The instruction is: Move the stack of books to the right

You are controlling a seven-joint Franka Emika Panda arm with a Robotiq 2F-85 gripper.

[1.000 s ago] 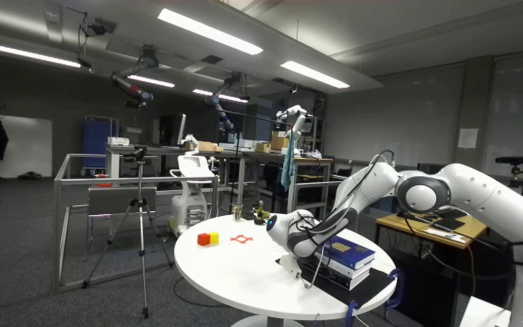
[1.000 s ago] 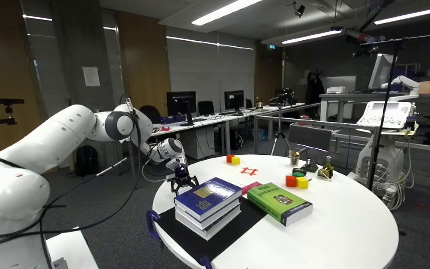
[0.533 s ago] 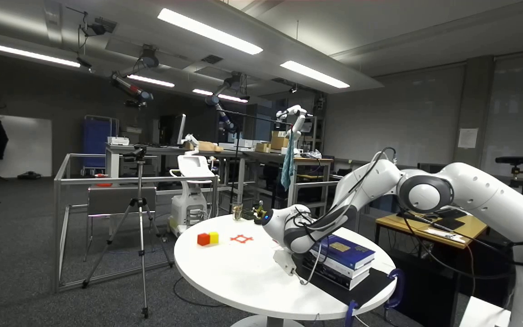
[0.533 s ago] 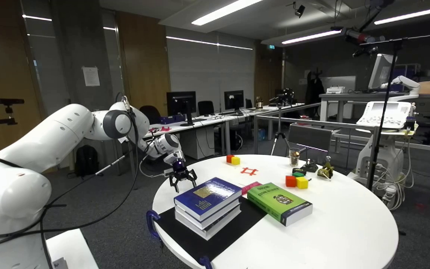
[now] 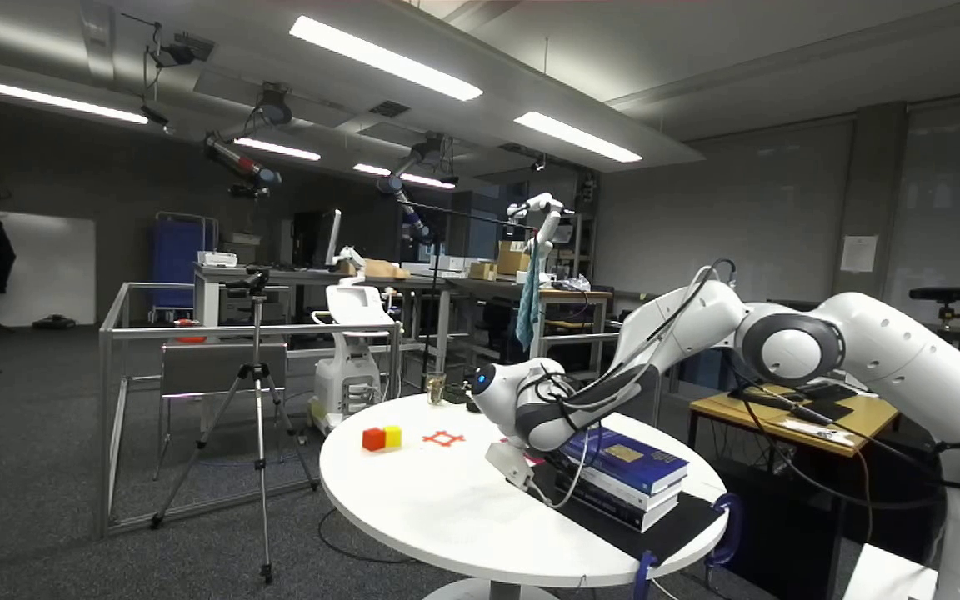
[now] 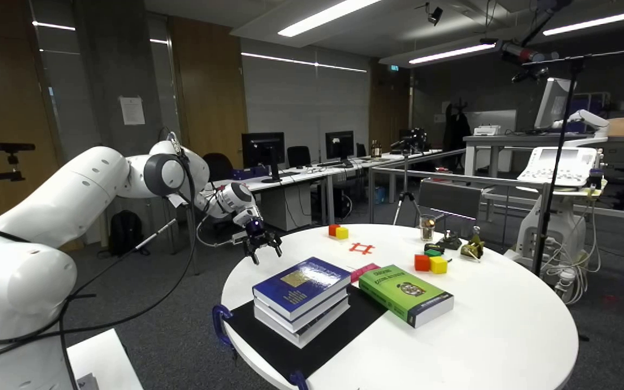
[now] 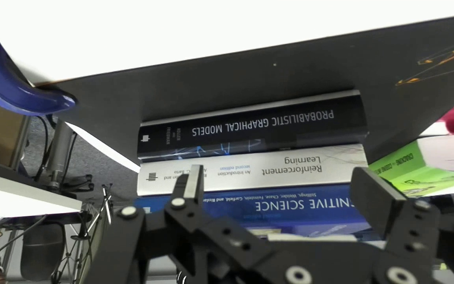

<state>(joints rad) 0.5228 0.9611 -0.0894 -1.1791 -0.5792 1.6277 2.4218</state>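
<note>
- In an exterior view, the stack of three thick rectangular books [image 5: 632,473], dark blue on top with pale page edges, sat on a flat black mat [image 5: 684,528] near the edge of the round white surface [image 5: 438,512].
- A curved dark-blue clamp [image 5: 735,529] gripped that edge beside a corner of the mat.
- The jointed white robot arm [image 5: 784,354] reached over the surface and hid part of the stack.
- In an exterior view, the black two-fingered tool [image 6: 267,258] hung at the surface's edge, near the stack but apart from it, spread wide with nothing in its grasp.
- A thick green book [image 6: 407,295] lay flat near another side of the stack; a small red cube [image 6: 422,262] and a small yellow cube [image 6: 439,265] stood just beyond it.
- In the wrist view, the tool's two flat pads [image 7: 193,183] stood wide apart, the stack's spines showing between and beyond them.
- There the black spine [image 7: 250,130] lay lowest, the white spine [image 7: 266,169] came next and the blue spine [image 7: 298,206] was topmost.
</note>
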